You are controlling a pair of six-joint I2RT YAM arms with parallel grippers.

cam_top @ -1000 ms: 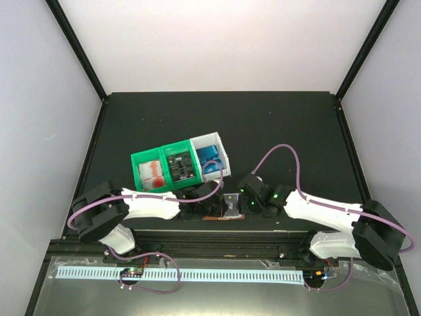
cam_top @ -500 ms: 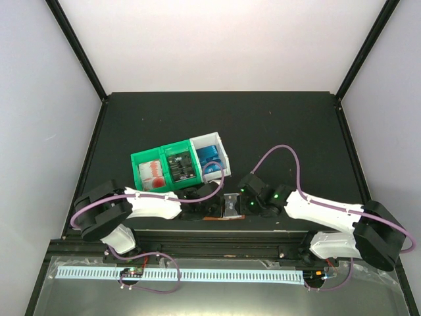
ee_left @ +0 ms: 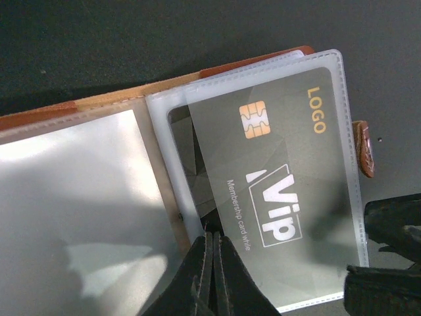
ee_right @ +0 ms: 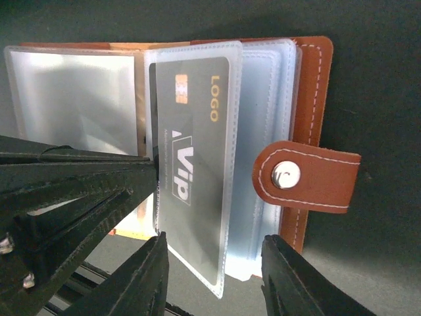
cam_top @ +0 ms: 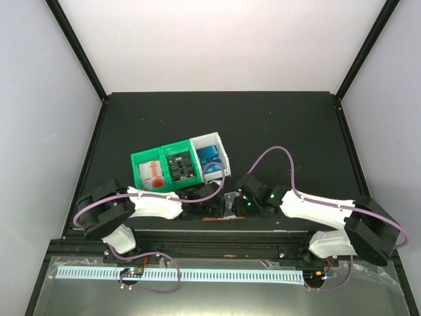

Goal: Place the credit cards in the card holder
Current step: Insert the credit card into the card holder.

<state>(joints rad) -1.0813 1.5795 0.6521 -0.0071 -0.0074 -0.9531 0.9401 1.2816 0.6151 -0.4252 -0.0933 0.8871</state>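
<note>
- My left hand is pressed together, tips at the clear pocket's edge by the fold; whether plastic is nipped, I cannot tell.
- The black card sits inside that pocket, just right of those tips.
- My right hand is spread, a finger either side of the pocket's near end.
- The card holder lies open on the bench.

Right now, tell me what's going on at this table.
Both arms work at the open card holder. A black VIP card sits in one clear sleeve. The left gripper is shut at that sleeve's spine-side edge; the right gripper stands open around its end. More cards wait in the bins.
</note>
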